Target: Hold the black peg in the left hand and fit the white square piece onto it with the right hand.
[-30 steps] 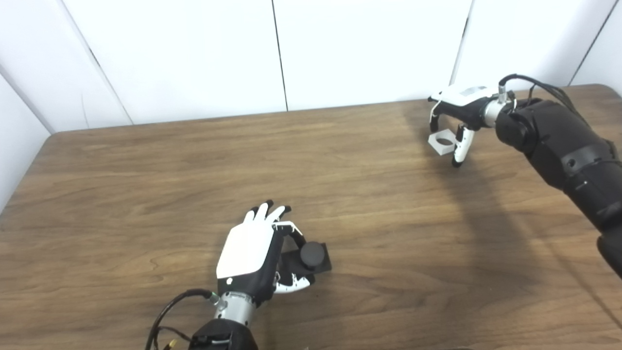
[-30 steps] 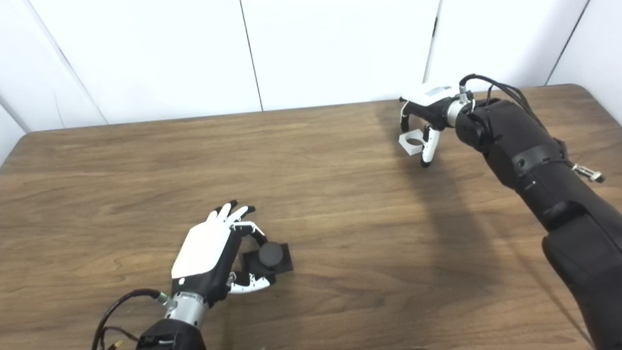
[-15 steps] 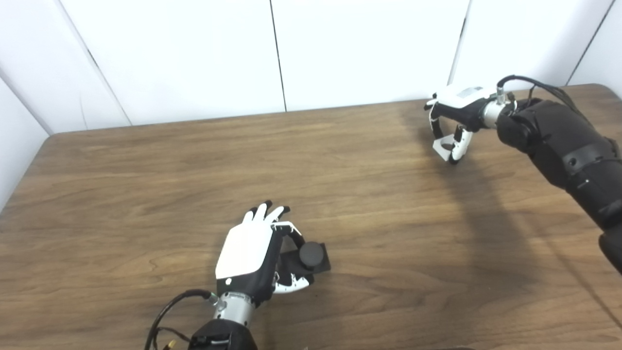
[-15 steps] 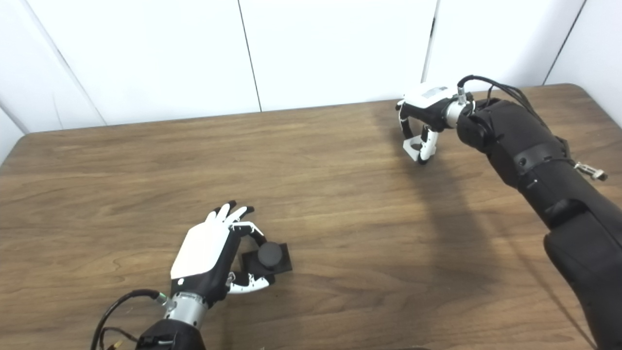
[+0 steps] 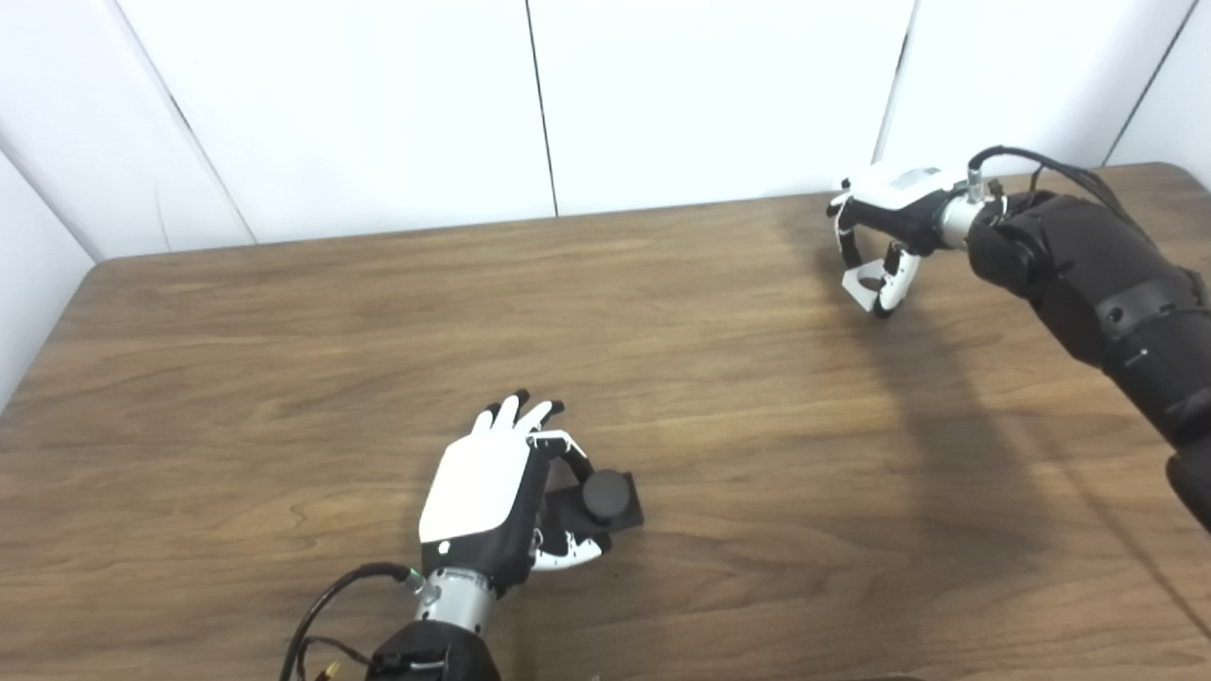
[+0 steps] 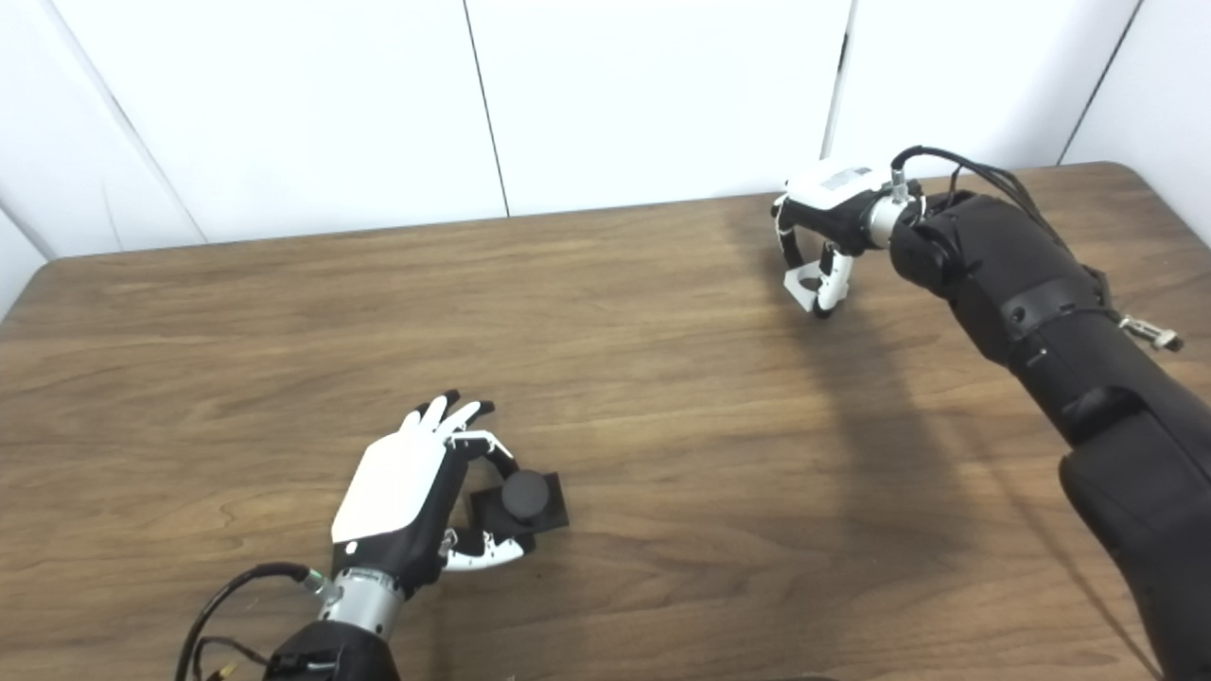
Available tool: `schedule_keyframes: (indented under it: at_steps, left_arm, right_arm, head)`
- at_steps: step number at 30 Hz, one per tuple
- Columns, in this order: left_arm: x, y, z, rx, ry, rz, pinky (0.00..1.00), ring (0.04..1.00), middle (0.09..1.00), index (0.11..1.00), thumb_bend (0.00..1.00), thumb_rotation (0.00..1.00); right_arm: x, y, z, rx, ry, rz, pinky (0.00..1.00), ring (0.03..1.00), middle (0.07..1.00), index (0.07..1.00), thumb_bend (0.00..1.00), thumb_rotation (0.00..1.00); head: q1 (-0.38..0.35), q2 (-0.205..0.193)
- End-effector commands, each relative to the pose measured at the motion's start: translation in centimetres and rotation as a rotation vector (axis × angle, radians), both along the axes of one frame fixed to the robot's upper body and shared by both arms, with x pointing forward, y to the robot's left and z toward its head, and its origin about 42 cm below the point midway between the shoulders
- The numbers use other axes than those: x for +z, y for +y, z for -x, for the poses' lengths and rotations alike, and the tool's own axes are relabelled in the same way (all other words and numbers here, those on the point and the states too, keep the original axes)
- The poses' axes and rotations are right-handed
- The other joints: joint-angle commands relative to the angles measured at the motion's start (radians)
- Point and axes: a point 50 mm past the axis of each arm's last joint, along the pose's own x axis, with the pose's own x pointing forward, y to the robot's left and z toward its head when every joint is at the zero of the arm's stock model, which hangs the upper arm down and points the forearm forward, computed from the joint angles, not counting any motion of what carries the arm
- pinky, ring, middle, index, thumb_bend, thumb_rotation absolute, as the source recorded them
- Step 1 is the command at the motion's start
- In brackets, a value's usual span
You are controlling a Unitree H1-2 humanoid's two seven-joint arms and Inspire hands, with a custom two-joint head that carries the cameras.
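Note:
The black peg, a round post on a square base, rests on the wooden table near the front. My left hand is curled around its left side, with thumb and forefinger touching the base. At the far right, my right hand is shut on the white square piece, which has a round hole. The piece sits tilted between the fingers and thumb, at or just above the tabletop.
White wall panels stand behind the table's far edge. My right arm casts a broad shadow across the table's right side. A cable loops from my left wrist at the bottom edge.
My right hand's fingers and thumb closed around the white square piece, which tipped from flat to tilted. The left hand and the peg stayed put.

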Motion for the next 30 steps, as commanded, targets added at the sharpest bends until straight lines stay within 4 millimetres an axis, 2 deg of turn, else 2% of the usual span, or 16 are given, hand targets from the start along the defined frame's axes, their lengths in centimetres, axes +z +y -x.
schedule_keyframes:
  at_steps: [1,9,20,30]
  left_arm:
    - [0.2,0.1,0.1,0.017,-0.02,0.0,1.0,1.0,0.922,0.493,0.51,0.06]
    - [0.2,0.1,0.1,0.017,-0.016,-0.009,1.0,1.0,0.924,0.493,0.51,0.06]
    - [0.2,0.1,0.0,0.029,-0.014,0.01,1.0,1.0,0.926,0.492,0.51,0.05]
    - [-0.1,0.1,0.1,0.031,-0.014,0.0,1.0,1.0,0.925,0.492,0.51,0.06]
  right_arm:
    - [3.3,-0.3,-0.6,0.012,-0.084,-0.018,1.0,0.998,0.904,0.487,0.53,0.14]
    - [4.6,0.1,0.4,0.036,-0.106,-0.025,1.0,0.998,0.91,0.487,0.53,0.14]
    - [6.4,1.5,3.7,0.097,-0.152,-0.076,1.0,0.996,0.909,0.488,0.53,0.14]
    - [8.2,4.8,7.8,0.208,-0.18,-0.117,1.0,1.0,0.903,0.489,0.53,0.14]
  head:
    - [0.0,0.001]
    - [0.02,0.008]
    - [0.036,0.009]
    - [0.033,-0.001]
